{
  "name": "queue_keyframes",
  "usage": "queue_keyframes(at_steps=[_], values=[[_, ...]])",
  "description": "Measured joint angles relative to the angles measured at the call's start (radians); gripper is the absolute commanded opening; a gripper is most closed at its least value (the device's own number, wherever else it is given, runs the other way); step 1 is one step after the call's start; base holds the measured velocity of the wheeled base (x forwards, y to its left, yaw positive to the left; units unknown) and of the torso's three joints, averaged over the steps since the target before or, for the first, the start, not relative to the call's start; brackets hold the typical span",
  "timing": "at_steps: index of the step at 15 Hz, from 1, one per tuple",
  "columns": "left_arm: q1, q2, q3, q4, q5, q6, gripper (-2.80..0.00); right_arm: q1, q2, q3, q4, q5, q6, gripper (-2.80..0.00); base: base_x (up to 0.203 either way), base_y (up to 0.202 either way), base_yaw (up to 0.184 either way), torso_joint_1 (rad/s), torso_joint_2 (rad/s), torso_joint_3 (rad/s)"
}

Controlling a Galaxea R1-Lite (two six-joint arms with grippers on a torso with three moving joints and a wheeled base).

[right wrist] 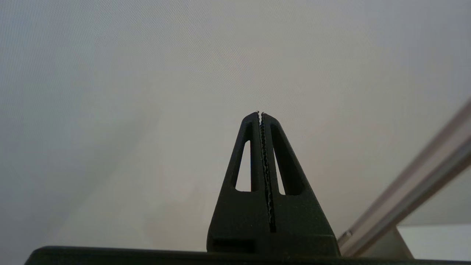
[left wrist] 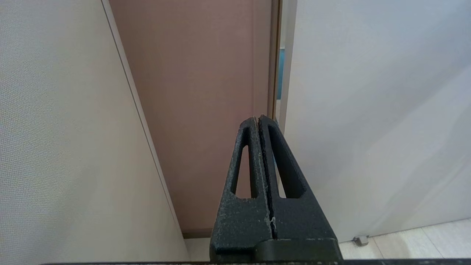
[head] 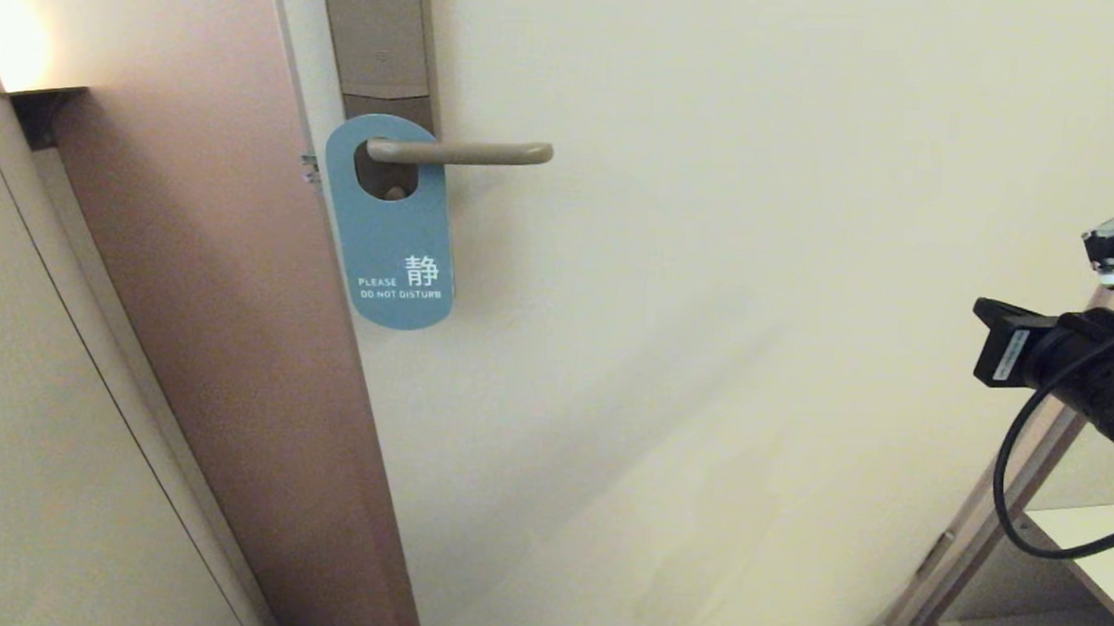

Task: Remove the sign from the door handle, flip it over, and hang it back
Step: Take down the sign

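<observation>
The sign (head: 393,242) hangs on the door handle (head: 465,151), blue face outward, with white "PLEASE DO NOT DISTURB" lettering. The handle passes through the sign's oval hole and juts right from a tall brown-grey backplate (head: 378,38). My right arm (head: 1074,363) stands at the far right of the head view, well away from the sign. In the right wrist view my right gripper (right wrist: 260,113) is shut and empty, facing the plain door. My left gripper (left wrist: 257,117) is also shut and empty, pointing at the door's edge low down; the head view does not show it.
The cream door (head: 752,311) fills the middle. A pinkish-brown door frame (head: 215,292) and a pale wall panel (head: 43,443) lie to the left. A shelf unit (head: 1058,562) stands at the lower right. A door stop (left wrist: 360,240) sits on the floor.
</observation>
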Motion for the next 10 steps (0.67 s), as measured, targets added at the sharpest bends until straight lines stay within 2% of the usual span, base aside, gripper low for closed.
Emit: queue_keyframes(at_steps=[10], values=[[0.000,0.000,0.000,0.000,0.000,0.000,-2.80,-0.010,-0.077,0.073,-0.004,0.009,0.007,-2.80,0.000,0.000,0.000,0.000,0.00,0.000]])
